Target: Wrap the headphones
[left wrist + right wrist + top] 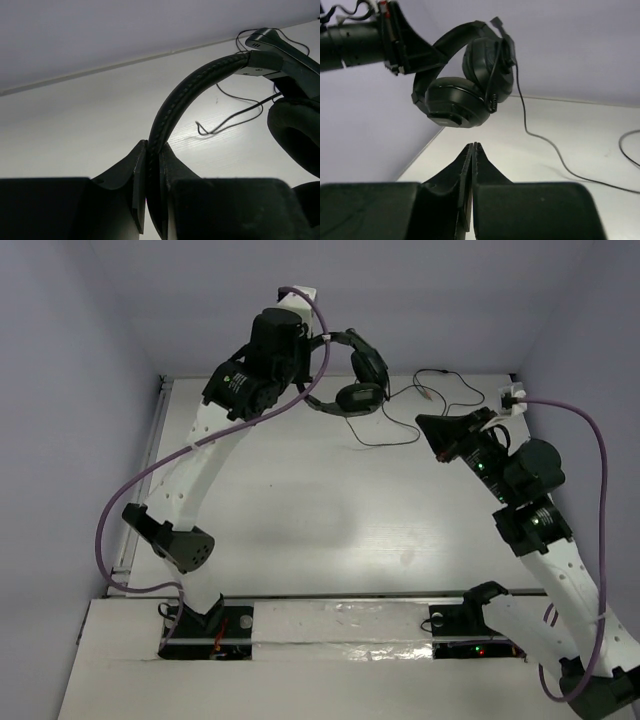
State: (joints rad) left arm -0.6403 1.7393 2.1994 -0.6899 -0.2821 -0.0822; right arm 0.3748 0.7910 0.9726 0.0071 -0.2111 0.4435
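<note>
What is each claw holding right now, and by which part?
The left claw is shut on the headphones, pinching the headband. The right claw is shut and holds nothing.

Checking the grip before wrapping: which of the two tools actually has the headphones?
The left tool: it clamps the headband of the headphones. The right tool is shut on nothing, apart from them.
</note>
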